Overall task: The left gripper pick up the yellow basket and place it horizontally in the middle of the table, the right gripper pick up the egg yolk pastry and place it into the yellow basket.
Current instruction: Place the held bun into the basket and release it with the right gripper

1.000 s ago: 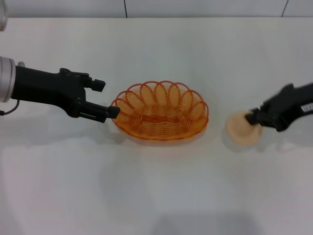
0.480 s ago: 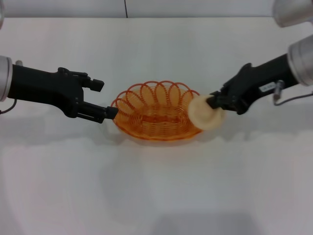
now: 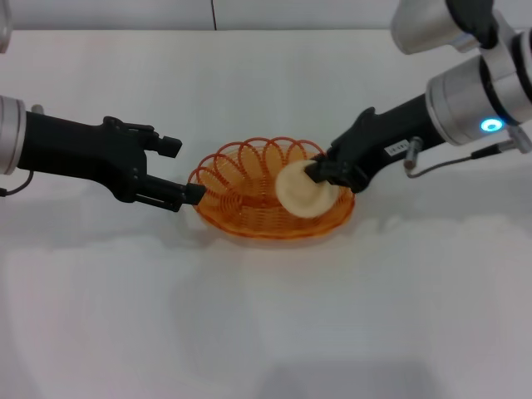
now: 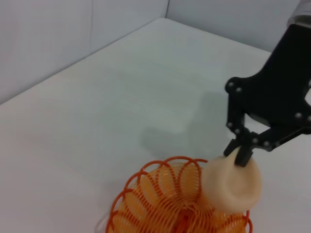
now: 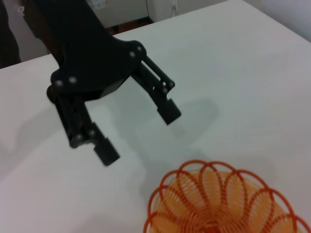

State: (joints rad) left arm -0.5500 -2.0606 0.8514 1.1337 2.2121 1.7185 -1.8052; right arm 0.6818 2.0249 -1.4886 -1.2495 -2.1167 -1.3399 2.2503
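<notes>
Carried inward from the basket's right rim, the egg yolk pastry (image 3: 303,190) now hangs over the right half of the yellow basket (image 3: 241,195), pinched between the fingers of the right pincer (image 3: 314,174), whose arm slants down from the upper right. With the basket already lying lengthwise mid-counter (image 3: 266,332), I judge only lowering and releasing the pastry remains. Just off the basket's left end, the left pincer (image 3: 183,169) is spread and empty, arm reaching in level.
</notes>
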